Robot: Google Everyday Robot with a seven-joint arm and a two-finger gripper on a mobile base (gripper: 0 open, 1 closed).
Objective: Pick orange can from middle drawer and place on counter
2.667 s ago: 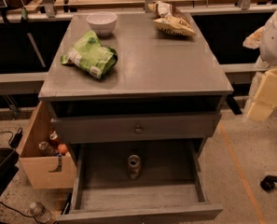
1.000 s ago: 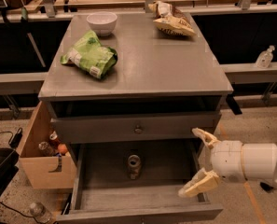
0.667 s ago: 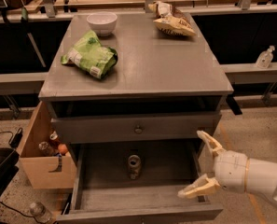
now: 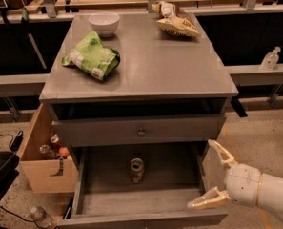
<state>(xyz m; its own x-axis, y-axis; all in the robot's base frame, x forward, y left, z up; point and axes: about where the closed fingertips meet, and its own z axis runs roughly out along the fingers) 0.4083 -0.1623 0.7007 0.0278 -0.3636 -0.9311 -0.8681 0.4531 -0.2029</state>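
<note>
Silver-topped orange can [image 4: 136, 170] sits in drawer [image 4: 107, 202], spread tool [image 4: 210, 176] alongside.

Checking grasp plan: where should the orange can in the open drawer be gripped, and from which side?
Grip the orange can across its round body, likely from the front and above: it appears upright, deep in the open drawer under the upper drawer front. The gripper sits at the drawer's right, jaws open.
</note>
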